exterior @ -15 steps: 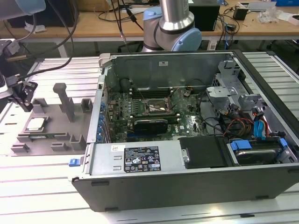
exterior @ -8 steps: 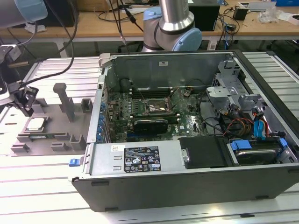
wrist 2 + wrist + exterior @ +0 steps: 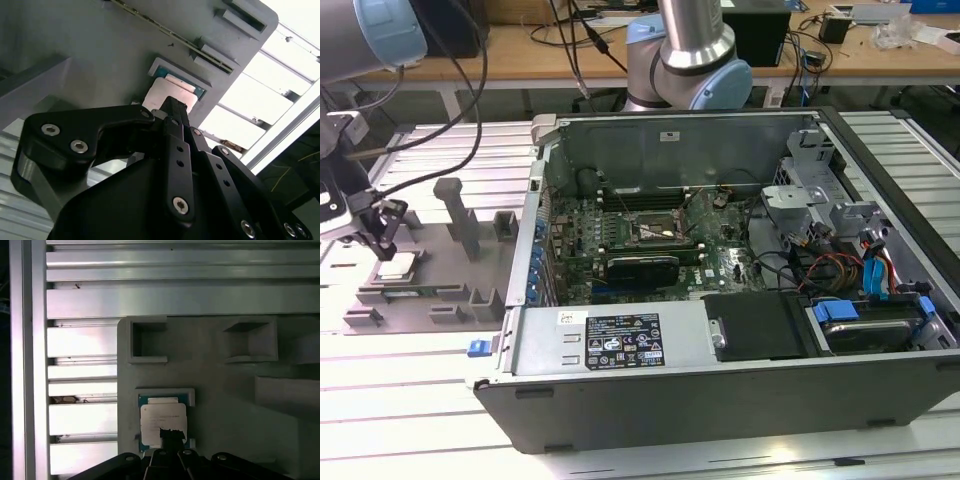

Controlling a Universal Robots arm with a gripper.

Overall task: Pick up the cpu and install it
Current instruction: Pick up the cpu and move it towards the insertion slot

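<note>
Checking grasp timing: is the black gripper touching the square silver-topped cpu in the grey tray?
Cannot tell. In the first wrist view the black gripper overlaps the silver cpu, hiding any contact or gap.

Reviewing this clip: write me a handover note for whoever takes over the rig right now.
End effector: low over the small square silver-topped cpu, at the exterior view's left; whether it touches the chip cannot be told.
Cpu: lying flat in its recess on the grey fixture plate, outside the open computer case.
Done: end effector is lined up at the cpu; chip not yet lifted.
Left: pickup, then seating it in the black metal-framed socket on the motherboard.
</note>
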